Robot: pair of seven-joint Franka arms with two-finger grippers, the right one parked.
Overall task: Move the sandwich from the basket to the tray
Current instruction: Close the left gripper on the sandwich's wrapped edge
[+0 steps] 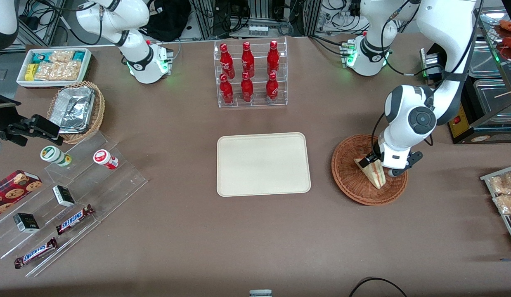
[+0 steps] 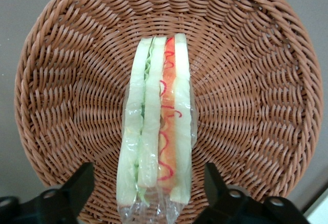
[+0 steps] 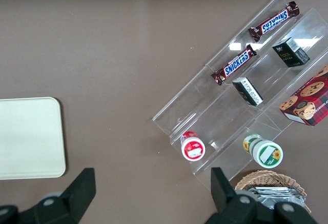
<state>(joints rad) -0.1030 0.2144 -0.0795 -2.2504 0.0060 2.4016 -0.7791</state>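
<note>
The sandwich [image 1: 374, 172] [image 2: 156, 126], a clear-wrapped wedge of white bread with green and red-orange filling, lies in the reddish-brown wicker basket [image 1: 349, 181] [image 2: 256, 80]. My left gripper [image 1: 380, 166] [image 2: 148, 193] is down inside the basket and open. Its two black fingers [image 2: 77, 188] straddle the wide end of the sandwich with a gap on each side, touching nothing. The cream tray [image 1: 263, 163] lies flat and bare beside the basket, toward the parked arm's end of the table.
A clear rack of red bottles [image 1: 249, 74] stands farther from the front camera than the tray. Steel pans [image 1: 493, 95] and a rack of snack packets [image 1: 505, 194] sit at the working arm's end. A clear stepped shelf [image 1: 74, 194] with snacks is at the parked arm's end.
</note>
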